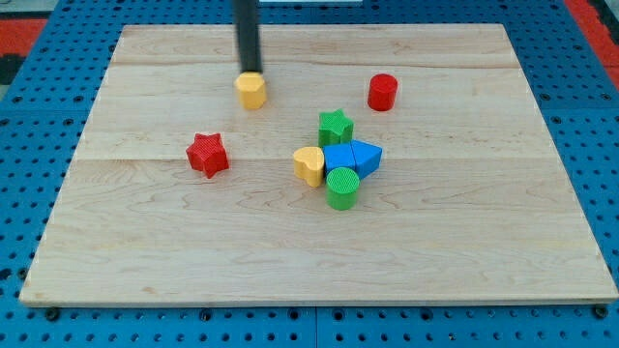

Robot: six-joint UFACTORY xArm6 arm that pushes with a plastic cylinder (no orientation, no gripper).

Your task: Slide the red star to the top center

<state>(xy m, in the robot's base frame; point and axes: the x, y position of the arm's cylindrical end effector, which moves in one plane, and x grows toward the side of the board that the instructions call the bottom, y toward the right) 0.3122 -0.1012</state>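
Red, ribbed plastic: the red star sits left of centre on the pale wooden board, well apart from the rest. No fingers here, just a bare rod; my tip is up-right of it, touching the yellow hexagon block. Tip must get below the star to push it up. Mid-board cluster: green star, yellow heart, blue blocks, green cylinder; red cylinder nr top right.

A pale wooden counter lies on a blue perforated pegboard base, with red pegboard at the view's top corners.
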